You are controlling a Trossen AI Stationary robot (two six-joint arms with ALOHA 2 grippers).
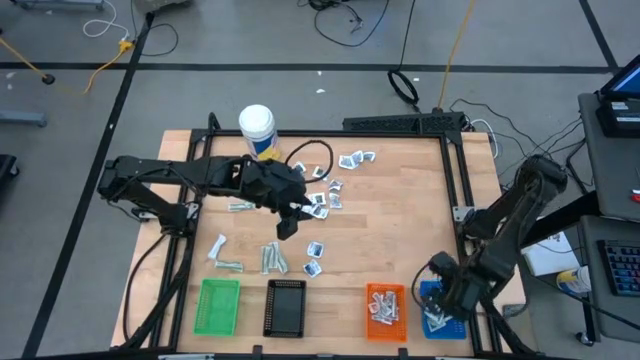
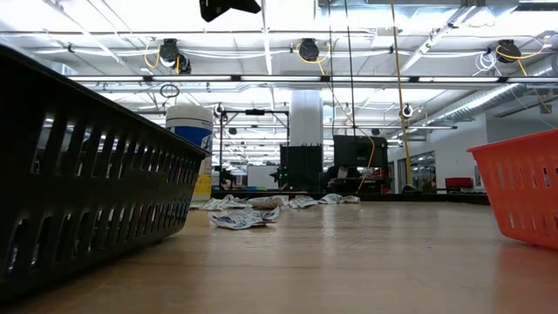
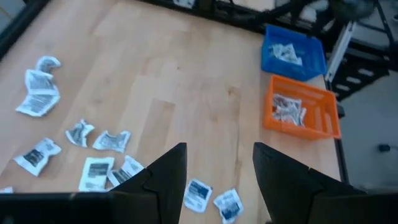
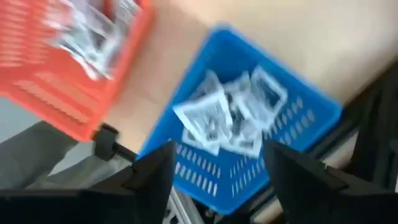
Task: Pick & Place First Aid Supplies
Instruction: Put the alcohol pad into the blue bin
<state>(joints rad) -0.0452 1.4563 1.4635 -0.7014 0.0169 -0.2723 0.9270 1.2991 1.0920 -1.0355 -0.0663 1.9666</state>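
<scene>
Square white-and-blue sachets (image 1: pixel 328 192) lie scattered flat on the middle of the wooden table, with two more (image 1: pixel 313 258) nearer the trays. Pale grey-green strips (image 1: pixel 272 258) lie to their left. My left gripper (image 1: pixel 288 222) hovers above the table between these groups, open and empty; in the left wrist view its fingers (image 3: pixel 219 152) stand above two sachets (image 3: pixel 211 198). My right gripper (image 1: pixel 437 298) hangs over the blue tray (image 1: pixel 452 328), open and empty (image 4: pixel 221 152), above the sachets (image 4: pixel 230 118) lying in that tray.
Green (image 1: pixel 218 305), black (image 1: pixel 286 306), orange (image 1: pixel 385 308) and blue trays stand in a row along the near edge; the orange one holds sachets (image 3: pixel 287 109). A tall white bottle (image 1: pixel 257 130) stands at the far left. A black cable loop (image 1: pixel 310 160) sticks out from my left arm.
</scene>
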